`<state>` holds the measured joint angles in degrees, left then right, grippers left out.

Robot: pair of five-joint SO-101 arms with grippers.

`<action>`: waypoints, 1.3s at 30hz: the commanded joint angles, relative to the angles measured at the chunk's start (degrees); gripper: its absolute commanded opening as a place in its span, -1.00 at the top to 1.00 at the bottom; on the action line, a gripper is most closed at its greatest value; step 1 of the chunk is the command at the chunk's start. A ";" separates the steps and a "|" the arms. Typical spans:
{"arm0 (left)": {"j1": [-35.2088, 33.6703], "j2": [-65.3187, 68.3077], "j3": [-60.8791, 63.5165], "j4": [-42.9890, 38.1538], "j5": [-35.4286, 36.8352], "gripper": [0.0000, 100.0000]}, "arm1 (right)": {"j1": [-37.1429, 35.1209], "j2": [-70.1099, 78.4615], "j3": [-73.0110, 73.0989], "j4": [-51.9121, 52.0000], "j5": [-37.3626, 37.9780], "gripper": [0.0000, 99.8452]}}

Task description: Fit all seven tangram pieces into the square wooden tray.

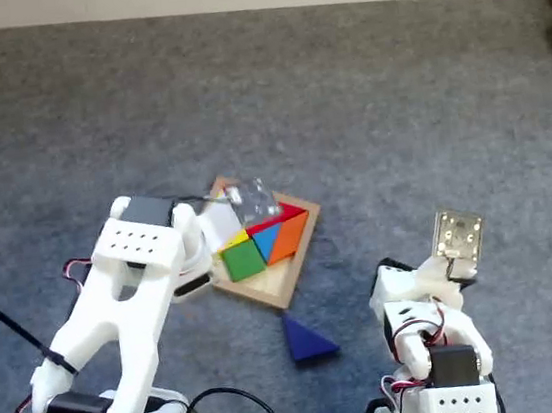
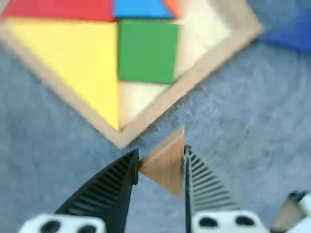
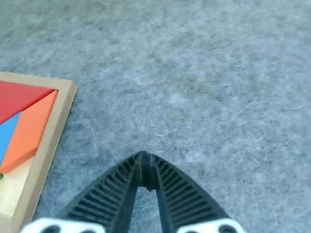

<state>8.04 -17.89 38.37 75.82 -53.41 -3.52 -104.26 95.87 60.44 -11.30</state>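
Left gripper (image 2: pixel 160 155) is clamped on the small plain wooden triangle (image 2: pixel 165 167), just outside a corner of the square wooden tray (image 2: pixel 194 82). I'd line it up with the bare triangular gap (image 2: pixel 138 99) in that corner, then lower it flat. Right gripper (image 3: pixel 145 167) is clenched on nothing beside the tray.

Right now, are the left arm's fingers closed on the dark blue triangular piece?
No, the left arm's fingers pinch a plain wood-coloured triangular piece near a corner of the square wooden tray.
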 commanded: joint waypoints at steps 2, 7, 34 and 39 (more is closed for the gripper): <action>-0.75 -0.13 -2.86 0.44 -14.51 0.87 | 0.84 -1.01 6.90 -1.89 0.79 0.98; -0.75 -0.13 -2.51 -5.98 -22.07 0.87 | 0.84 -1.01 6.90 -1.89 0.62 0.98; -4.53 -0.57 -2.86 -14.95 -32.88 0.52 | 0.92 -1.01 6.90 -3.47 0.53 0.98; -7.96 -1.01 -2.86 -13.01 -29.45 0.52 | 0.92 -1.01 6.90 -3.47 0.53 0.98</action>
<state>2.15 -17.89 38.37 62.02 -75.21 -3.25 -104.26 95.87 58.59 -11.30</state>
